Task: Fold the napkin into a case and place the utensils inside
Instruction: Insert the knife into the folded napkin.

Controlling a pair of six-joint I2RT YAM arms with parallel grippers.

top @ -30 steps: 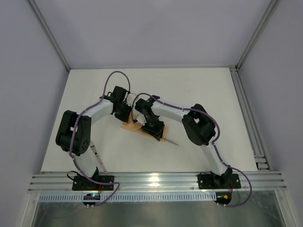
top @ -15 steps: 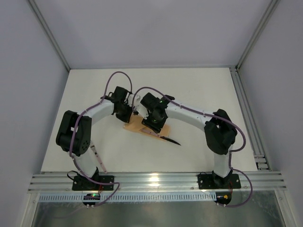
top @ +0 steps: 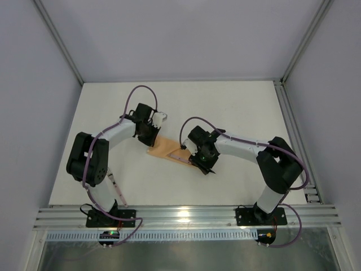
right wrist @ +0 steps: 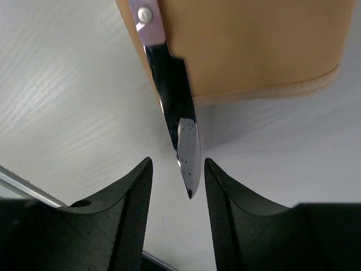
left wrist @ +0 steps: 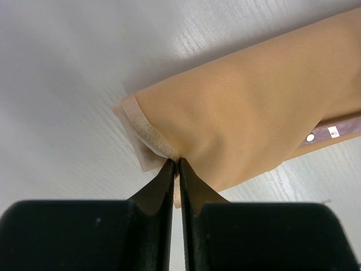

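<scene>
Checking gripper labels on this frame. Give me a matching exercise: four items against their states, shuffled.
Column 1
1. left tool
2. right tool
3. knife
4. case

Column 2
A. dark blade pointing out past the cloth's edge
B. open, jaws on either side of a blade tip, not touching it
C. shut, pinching a cloth edge
D. peach-orange, folded narrow

Pairs: 1-C, 2-B, 3-A, 4-D
</scene>
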